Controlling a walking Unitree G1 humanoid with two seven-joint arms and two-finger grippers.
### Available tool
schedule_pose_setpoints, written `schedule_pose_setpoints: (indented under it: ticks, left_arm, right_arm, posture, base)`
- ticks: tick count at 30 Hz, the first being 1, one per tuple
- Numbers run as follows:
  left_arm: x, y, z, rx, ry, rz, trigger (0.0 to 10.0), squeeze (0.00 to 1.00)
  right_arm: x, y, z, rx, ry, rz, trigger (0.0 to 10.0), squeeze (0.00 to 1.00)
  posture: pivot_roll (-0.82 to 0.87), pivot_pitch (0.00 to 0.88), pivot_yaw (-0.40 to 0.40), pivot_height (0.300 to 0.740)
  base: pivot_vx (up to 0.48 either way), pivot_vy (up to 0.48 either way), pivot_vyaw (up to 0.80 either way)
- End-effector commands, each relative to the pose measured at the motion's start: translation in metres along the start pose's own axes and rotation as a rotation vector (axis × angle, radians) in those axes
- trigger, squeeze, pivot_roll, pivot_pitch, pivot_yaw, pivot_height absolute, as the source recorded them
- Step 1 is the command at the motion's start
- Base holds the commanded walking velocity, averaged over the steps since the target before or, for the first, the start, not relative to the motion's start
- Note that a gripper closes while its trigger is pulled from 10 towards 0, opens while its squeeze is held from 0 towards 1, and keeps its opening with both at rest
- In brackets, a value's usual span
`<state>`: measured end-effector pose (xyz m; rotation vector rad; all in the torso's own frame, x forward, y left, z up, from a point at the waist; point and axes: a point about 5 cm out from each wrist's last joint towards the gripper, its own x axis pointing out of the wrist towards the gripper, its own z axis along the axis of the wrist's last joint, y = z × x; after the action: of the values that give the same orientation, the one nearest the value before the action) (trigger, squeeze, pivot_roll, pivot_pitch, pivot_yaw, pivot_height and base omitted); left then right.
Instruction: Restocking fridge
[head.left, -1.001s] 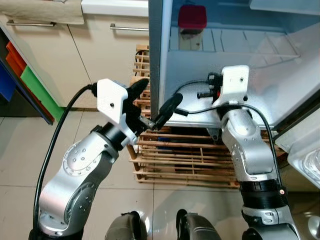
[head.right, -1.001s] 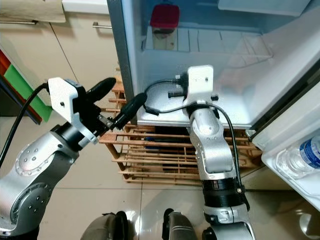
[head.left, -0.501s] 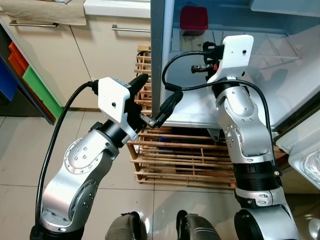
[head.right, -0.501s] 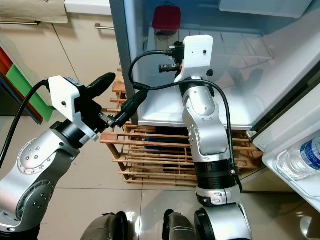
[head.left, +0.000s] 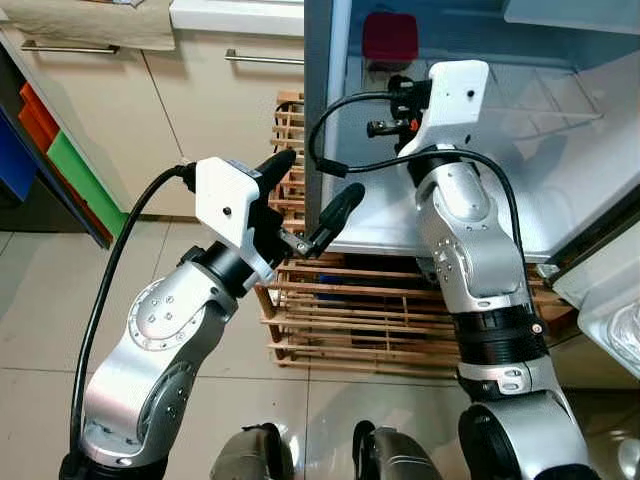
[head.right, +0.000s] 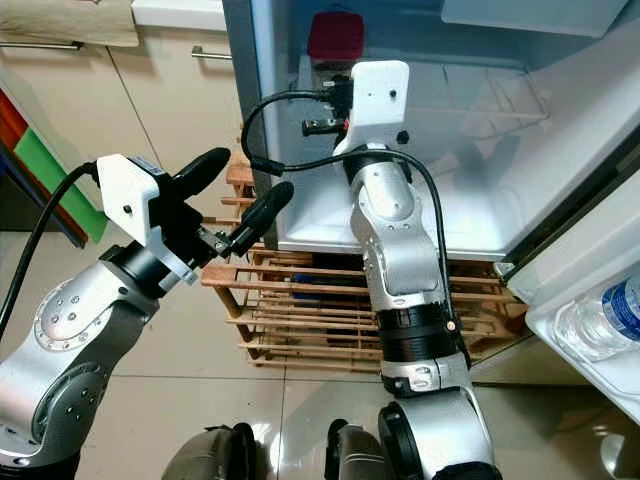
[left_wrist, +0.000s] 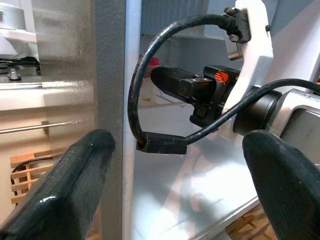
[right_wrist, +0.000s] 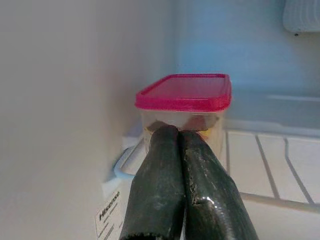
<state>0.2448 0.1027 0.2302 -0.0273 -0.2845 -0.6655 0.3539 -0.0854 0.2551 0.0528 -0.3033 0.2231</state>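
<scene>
Tub (right_wrist: 186, 112) with red lid (head.left: 390, 36), standing deep in fridge (head.left: 500, 150) on its shelf (right_wrist: 270, 170), hard by the side wall. Probably light, rigid, slick plastic; best gripped across the walls under the lid. Right tool (right_wrist: 184, 142) clenched empty, just before tub. Left tool (head.left: 305, 200) spread wide outside fridge.

The only readable text was the black word "Hisense" on a small white paper sticker (right_wrist: 111, 215) stuck low on the pale inner side wall of the open white fridge (right_wrist: 65, 125), with smaller print beneath it too fine to read.
</scene>
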Motion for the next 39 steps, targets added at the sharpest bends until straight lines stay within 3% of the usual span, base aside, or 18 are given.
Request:
schedule_pose_setpoints:
  ticks: [1,20,39]
  left_arm:
    - [-0.002,-0.004,0.004,0.016,-0.021,-0.010,10.0,0.00]
    - [-0.001,-0.005,0.005,0.012,-0.020,-0.013,10.0,0.00]
    - [-0.001,-0.006,0.004,0.006,-0.014,-0.008,10.0,0.00]
  right_arm:
    - [0.003,0.000,0.002,0.008,-0.014,-0.005,10.0,0.00]
    - [0.016,-0.002,-0.016,-0.034,0.007,-0.019,10.0,0.00]
    - [0.028,-0.010,-0.020,-0.079,-0.006,-0.045,10.0,0.00]
  posture:
    - [0.01,0.176,-0.025,0.740]
    - [0.02,0.184,-0.022,0.740]
    - [0.02,0.190,-0.024,0.740]
  base:
    - [0.000,0.000,0.00]
    - [0.000,0.000,0.00]
    - [0.000,0.000,0.00]
